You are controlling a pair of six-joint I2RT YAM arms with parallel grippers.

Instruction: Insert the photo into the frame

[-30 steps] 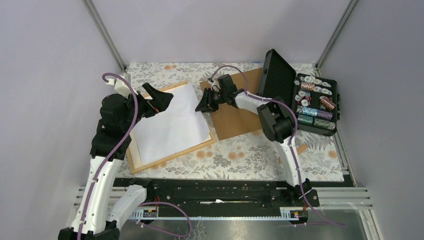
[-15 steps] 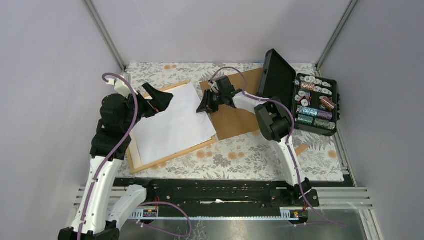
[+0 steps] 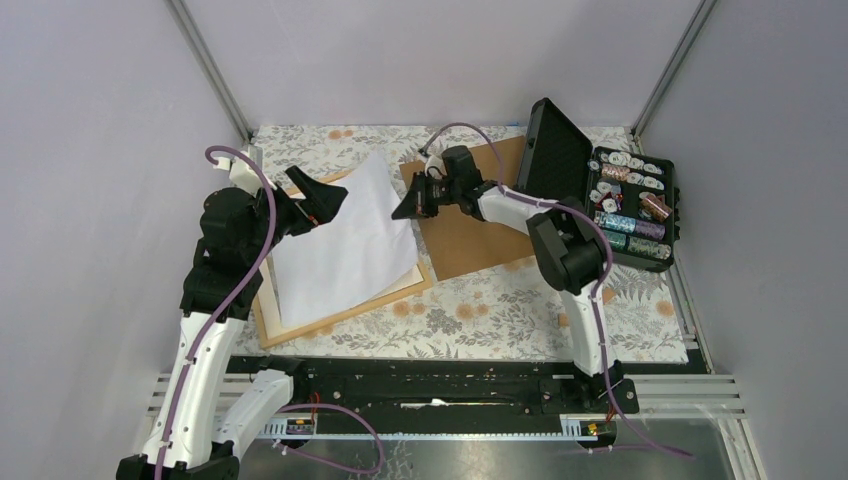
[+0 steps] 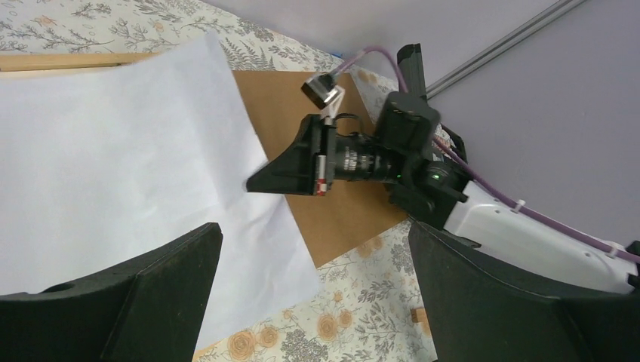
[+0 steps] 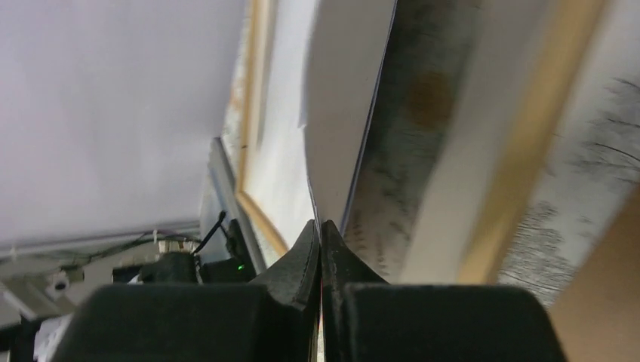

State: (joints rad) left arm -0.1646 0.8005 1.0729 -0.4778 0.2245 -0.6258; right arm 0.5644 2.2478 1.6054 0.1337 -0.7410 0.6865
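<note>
DESK: As the overhead view stands, what changed?
PHOTOGRAPHER: Parted a second ago, the right end effector (image 3: 398, 212) now pinches the photo (image 3: 345, 240) at its right edge, raising that side off the frame (image 3: 266, 328). Meanwhile the left end effector (image 3: 322, 197) hangs wide open above the frame's far rail.
DESK: Left wrist?
PHOTOGRAPHER: Plain white back up, the photo (image 4: 128, 151) bows toward the pinch, its other side resting in the frame.
DESK: Right wrist?
PHOTOGRAPHER: Tips closed on the photo's edge, beside the frame's rail (image 5: 521, 143). Likely the hold is secured, ready to square it inside.
</note>
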